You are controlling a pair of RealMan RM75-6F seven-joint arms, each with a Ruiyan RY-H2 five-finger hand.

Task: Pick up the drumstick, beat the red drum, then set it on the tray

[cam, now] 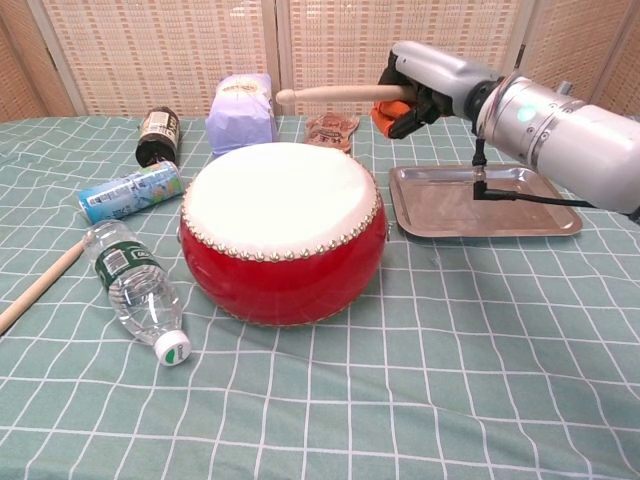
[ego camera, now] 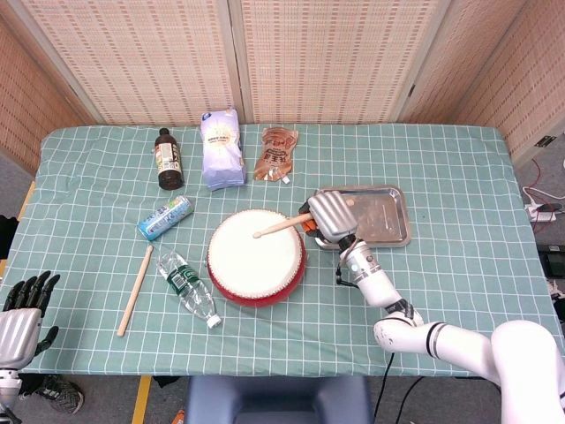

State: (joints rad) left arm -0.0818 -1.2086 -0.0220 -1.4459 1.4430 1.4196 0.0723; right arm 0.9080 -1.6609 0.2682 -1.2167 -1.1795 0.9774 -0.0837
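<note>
The red drum (ego camera: 257,256) (cam: 283,232) with its white skin stands mid-table. My right hand (ego camera: 326,215) (cam: 424,83) grips a wooden drumstick (ego camera: 282,224) (cam: 335,93) by its handle at the drum's right side. The stick is held about level, its tip well above the skin in the chest view. The steel tray (ego camera: 386,216) (cam: 480,202) lies right of the drum, partly under the hand. A second drumstick (ego camera: 135,291) (cam: 37,287) lies on the cloth at the left. My left hand (ego camera: 21,315) hangs open off the table's front left corner.
A water bottle (ego camera: 187,289) (cam: 136,290) lies left of the drum, a blue can (ego camera: 165,217) (cam: 130,192) behind it. At the back stand a dark bottle (ego camera: 168,160), a white bag (ego camera: 222,148) and a brown pouch (ego camera: 277,154).
</note>
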